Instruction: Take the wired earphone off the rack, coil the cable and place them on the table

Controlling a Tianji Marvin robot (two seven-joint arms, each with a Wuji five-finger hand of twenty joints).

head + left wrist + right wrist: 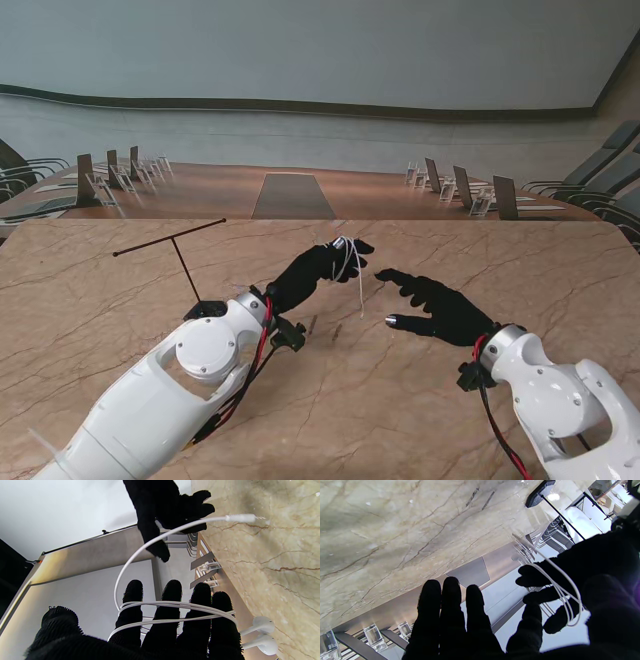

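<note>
1. The white earphone cable [175, 605] is wound in several loops around the four straight fingers [172, 597] of the left hand [315, 268], held up over the middle of the worktop [100, 300].
2. In the left wrist view the two earbuds [263, 625] dangle side by side just past the little finger, and a free length of cable arcs away from the loops to the plug [241, 518], which hangs over the marble.
3. From the stand's view a loose strand drops from the left hand towards the worktop; I cannot tell whether it touches.
4. The left thumb stands apart from the wrapped fingers, so the coil is carried on the fingers rather than pinched.
5. The right hand [435, 305] hovers just to the right of the left one, close but not touching it, its fingers spread wide and holding nothing.
6. The thin black rack [180, 250], a T-shaped rod on a small base, stands to the left, beside the left forearm, with no cable on it.
</note>
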